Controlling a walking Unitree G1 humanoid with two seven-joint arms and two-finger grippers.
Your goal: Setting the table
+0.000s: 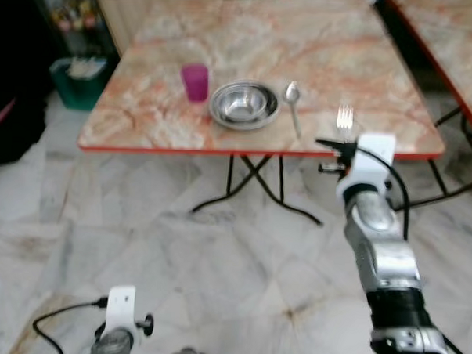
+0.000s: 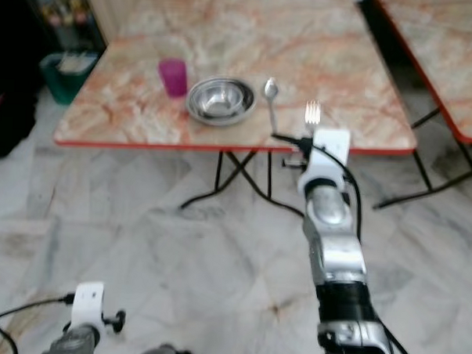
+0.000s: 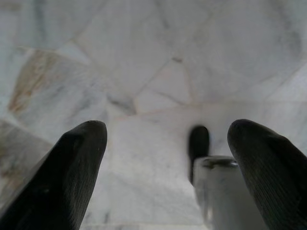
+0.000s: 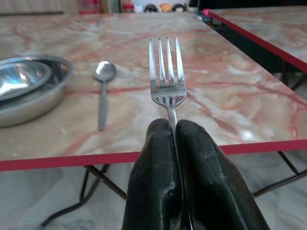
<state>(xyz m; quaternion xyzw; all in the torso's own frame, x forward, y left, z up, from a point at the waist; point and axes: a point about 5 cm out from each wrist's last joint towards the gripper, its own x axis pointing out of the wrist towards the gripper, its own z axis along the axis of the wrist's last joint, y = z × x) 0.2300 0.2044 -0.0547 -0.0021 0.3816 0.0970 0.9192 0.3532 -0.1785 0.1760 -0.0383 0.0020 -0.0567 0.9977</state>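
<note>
My right gripper (image 4: 175, 132) is shut on a metal fork (image 4: 166, 72), tines pointing forward, held just in front of the near edge of a marble-patterned table (image 1: 358, 72) with a red rim. In the eye views the fork (image 1: 345, 117) rises above my right wrist. On the table lie a steel bowl (image 1: 244, 104), a spoon (image 1: 292, 101) to its right and a pink cup (image 1: 195, 82) to its left. My left gripper (image 3: 168, 143) hangs low over the floor, open and empty.
A second red-rimmed table (image 1: 453, 45) stands to the right. A teal bin (image 1: 82, 80) sits on the floor at the far left beside a dark shelf. Folding black legs (image 1: 251, 185) show under the table. Pale marble floor (image 1: 177, 261) lies between me and the table.
</note>
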